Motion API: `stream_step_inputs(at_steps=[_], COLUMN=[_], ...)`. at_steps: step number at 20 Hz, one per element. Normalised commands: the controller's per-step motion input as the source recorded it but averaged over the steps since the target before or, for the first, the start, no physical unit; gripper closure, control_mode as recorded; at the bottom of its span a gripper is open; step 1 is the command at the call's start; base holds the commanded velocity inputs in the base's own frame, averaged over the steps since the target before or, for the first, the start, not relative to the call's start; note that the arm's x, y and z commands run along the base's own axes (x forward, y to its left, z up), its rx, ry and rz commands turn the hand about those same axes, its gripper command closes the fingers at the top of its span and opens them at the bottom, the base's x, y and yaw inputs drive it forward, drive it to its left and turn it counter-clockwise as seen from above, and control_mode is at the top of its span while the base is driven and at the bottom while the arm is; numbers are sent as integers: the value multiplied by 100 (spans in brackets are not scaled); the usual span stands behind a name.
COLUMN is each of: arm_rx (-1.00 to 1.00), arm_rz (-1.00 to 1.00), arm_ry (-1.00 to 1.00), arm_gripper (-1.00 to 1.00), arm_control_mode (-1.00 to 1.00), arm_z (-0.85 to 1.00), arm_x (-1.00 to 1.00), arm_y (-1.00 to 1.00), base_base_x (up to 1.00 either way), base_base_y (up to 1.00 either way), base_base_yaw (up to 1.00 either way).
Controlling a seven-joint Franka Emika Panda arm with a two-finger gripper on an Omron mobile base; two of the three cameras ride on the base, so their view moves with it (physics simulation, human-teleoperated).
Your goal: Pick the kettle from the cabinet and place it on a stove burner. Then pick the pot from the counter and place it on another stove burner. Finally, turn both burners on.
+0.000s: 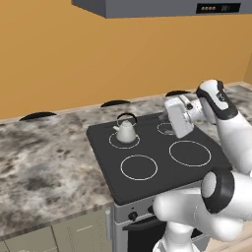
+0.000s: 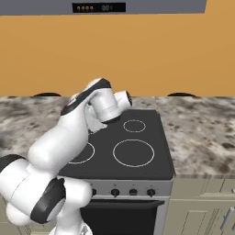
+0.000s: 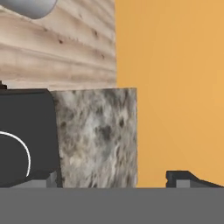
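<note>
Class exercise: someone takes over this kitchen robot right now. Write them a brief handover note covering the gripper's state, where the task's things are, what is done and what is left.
Gripper: open and empty, raised over the back right of the cooktop, apart from the kettle.
Kettle: upright on the back left burner, handle arched above it.
Pot: not seen from here, so look for it along the counter.
Done: kettle is out of the cabinet and set on a burner.
Left: fetch the pot from the counter, place it on another burner, such as the large front right ring, then turn both burners on at the front knobs.
</note>
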Motion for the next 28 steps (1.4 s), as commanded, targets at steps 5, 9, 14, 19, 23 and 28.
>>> stream_step_inputs(at_steps=[5, 9, 14, 19, 23, 28], arm_rx=[-11, -10, -8, -8, -8, -11], arm_rz=[0, -1, -1, -2, -3, -3], arm_ry=[-20, -17, -12, -9, -4, -4], arm_gripper=[-100, -100, -100, -100, -100, -100], arm_control_mode=[-100, -100, -100, -100, -100, -100], arm_z=[15, 11, 10, 19, 24, 26], arm_x=[-58, -55, -57, -54, -51, -51], arm_y=[7, 13, 5, 6, 4, 4], base_base_x=[0, 0, 0, 0, 0, 0], base_base_y=[0, 0, 0, 0, 0, 0], base_base_yaw=[0, 0, 0, 0, 0, 0])
